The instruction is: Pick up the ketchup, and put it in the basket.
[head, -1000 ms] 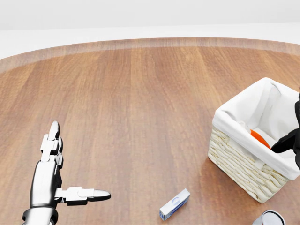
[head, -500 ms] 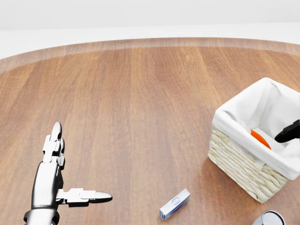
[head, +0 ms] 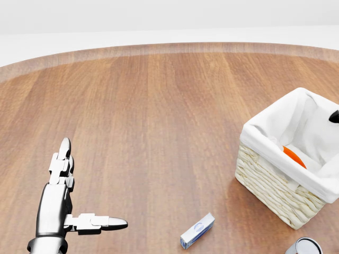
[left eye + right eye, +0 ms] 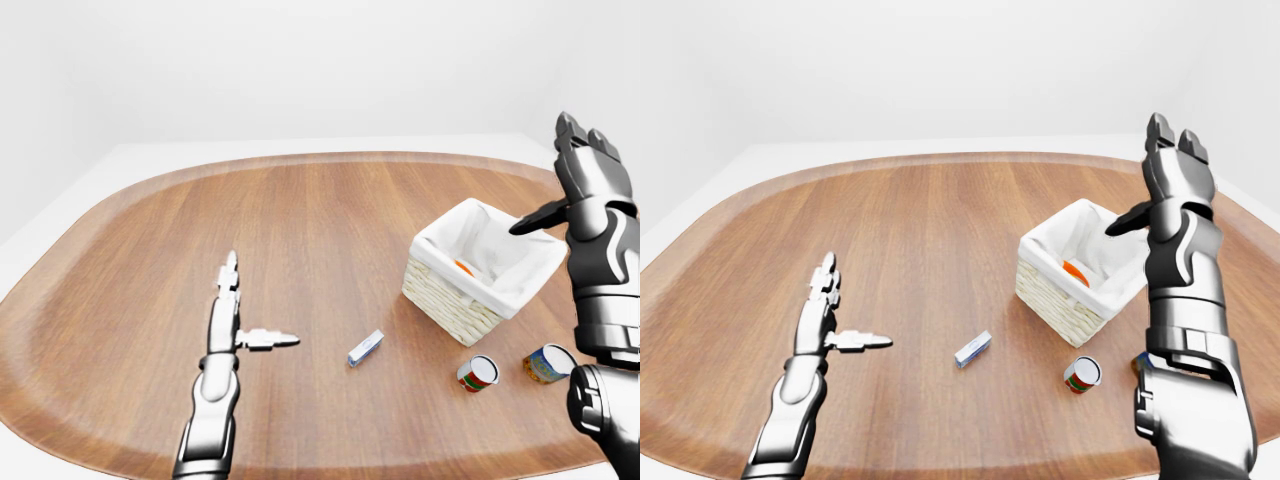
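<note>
left hand (image 4: 232, 318): fingers spread flat and thumb out sideways, holding nothing. It hovers low over the table's left half, well apart from every object.

table (image 4: 130, 250): oval wood top. Its rim curves across the top of the head view, and its near rim runs along the bottom of the eye views. The broad bare stretch between your left hand and the basket gives you plenty of room to swing.

small box (image 3: 197, 230): blue and white, lying flat below and left of the basket, apart from it. Not a task item; keep clear of it.

basket (image 3: 265, 182): wicker with a white cloth liner, sitting toward the table's right side.

ketchup (image 3: 294, 156): an orange-red shape shows inside the basket against the liner. Judged to be the bottle, lying low in the near corner; its form is too hidden to confirm.

cans (image 4: 478, 373): two, standing below the basket near the table's lower right rim. One is red and white; the other (image 4: 545, 364) lies partly behind your right forearm.

right hand (image 4: 1170, 185): raised above the basket's far side, fingers extended upward and thumb out, empty.

step: the drop looks done, with the hand clear above the basket.

next move: lift away up and right, avoiding the liner rim and the cans.
</note>
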Controlling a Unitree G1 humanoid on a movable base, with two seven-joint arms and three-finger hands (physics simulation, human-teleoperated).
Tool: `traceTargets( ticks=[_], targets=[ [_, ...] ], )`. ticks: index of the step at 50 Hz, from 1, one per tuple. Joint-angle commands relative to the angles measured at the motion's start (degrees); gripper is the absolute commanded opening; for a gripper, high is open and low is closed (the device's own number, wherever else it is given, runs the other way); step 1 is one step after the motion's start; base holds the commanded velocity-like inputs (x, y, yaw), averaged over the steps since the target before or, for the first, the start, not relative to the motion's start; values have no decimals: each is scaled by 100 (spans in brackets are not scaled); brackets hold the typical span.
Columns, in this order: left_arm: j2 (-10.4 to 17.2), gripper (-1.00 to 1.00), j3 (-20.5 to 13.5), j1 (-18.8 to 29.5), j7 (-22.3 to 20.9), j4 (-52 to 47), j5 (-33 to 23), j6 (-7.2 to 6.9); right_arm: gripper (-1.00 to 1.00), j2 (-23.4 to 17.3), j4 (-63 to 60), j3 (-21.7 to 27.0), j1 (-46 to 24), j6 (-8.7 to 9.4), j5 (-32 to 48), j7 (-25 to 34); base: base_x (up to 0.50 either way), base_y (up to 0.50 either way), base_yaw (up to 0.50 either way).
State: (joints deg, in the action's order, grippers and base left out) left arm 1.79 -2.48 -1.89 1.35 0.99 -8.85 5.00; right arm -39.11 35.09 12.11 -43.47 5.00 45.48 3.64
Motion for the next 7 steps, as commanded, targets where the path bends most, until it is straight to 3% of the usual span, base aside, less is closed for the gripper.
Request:
traceTargets(
  ticks=[1,7],
  targets=[
    [-4,100,7,-23,-17,-31,5,0,100,-63,-2597,434,514,0,318,1298,0,0,0],
    [-10,100,21,-49,-28,-69,-1,0,100,94,-4083,584,740,0,647,2169,0,0,0]
  ],
)
